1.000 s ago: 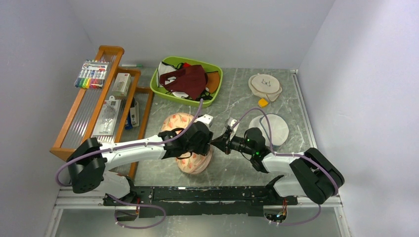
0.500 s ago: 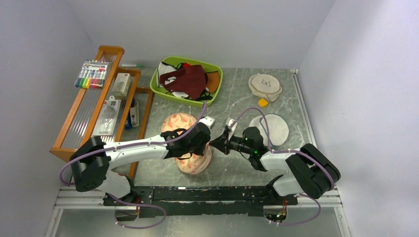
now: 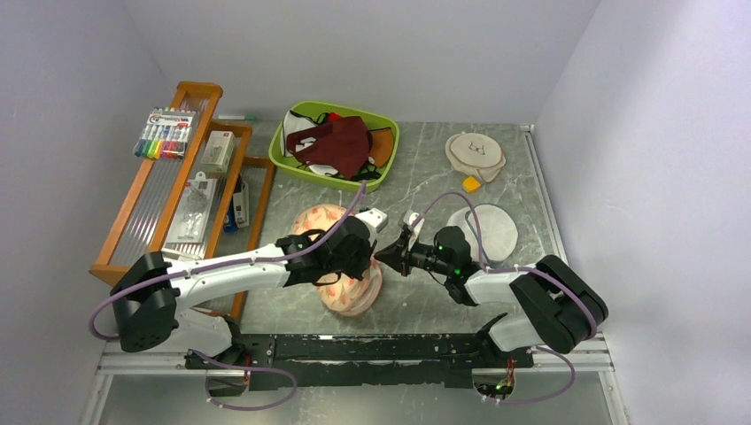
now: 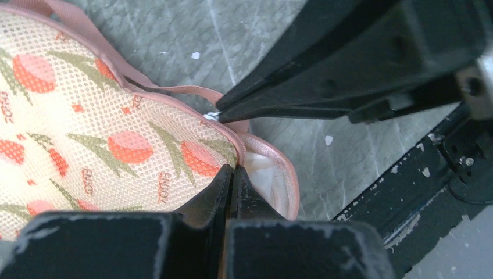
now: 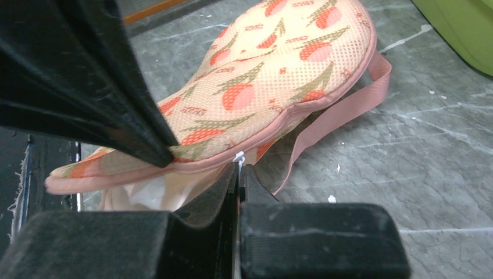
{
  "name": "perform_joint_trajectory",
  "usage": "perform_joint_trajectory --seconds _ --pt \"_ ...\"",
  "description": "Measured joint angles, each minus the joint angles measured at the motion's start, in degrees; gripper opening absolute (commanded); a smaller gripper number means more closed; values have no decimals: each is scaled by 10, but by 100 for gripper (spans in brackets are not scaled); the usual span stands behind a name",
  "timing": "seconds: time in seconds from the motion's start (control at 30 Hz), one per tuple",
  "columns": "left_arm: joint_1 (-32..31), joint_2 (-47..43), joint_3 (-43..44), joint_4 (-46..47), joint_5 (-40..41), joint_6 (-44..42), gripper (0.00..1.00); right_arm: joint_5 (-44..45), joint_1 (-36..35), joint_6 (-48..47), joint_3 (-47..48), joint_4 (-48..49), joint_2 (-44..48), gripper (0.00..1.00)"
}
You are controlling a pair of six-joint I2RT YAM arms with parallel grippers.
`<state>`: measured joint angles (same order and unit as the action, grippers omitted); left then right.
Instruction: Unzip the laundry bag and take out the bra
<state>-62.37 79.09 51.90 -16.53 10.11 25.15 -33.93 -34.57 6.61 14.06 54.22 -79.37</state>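
Note:
The laundry bag (image 3: 341, 292), a leaf-printed pouch with pink edging, lies near the table's front between both arms. My left gripper (image 4: 232, 170) is shut on the pink zip edge of the bag's (image 4: 104, 133) top flap at its opened end. My right gripper (image 5: 239, 167) is shut on the small white zip pull (image 5: 238, 157), just beside the left fingers (image 5: 168, 157). The bag (image 5: 273, 87) gapes slightly below the flap, and white fabric of the bra (image 4: 261, 174) shows inside the opening. In the top view the two grippers, left (image 3: 372, 257) and right (image 3: 384, 257), meet tip to tip.
A pink strap (image 5: 343, 110) trails from the bag onto the table. A green tray (image 3: 292, 150) holding a maroon garment (image 3: 332, 142) stands behind. A round white mesh bag (image 3: 496, 232) and a cream disc (image 3: 476, 152) lie at the right. A wooden rack (image 3: 186, 177) lines the left.
My left gripper has closed onto the bag's pink edge, and the left arm has shifted slightly. The right gripper has stayed shut on the zip pull.

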Motion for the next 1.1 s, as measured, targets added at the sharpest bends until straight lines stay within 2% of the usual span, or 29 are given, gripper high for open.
perform_joint_trajectory --seconds 0.3,0.63,0.77,1.0,1.03,1.1 --pt "-4 -11 -37 55 -85 -34 7 34 0 2 4 -3 -18 0" --pt "-16 31 -38 74 -148 -78 7 138 -1 36 -15 11 -19 0" --pt "-25 37 -38 64 -137 -79 7 186 -1 40 -33 12 -6 0" --pt "-27 37 -35 7 -45 -71 7 208 -1 38 -41 22 2 0" --pt "-27 37 -35 -1 -35 -69 10 205 -1 38 -41 22 2 0" --pt "-27 33 -35 -17 -19 -66 21 198 -1 38 -41 25 3 0"
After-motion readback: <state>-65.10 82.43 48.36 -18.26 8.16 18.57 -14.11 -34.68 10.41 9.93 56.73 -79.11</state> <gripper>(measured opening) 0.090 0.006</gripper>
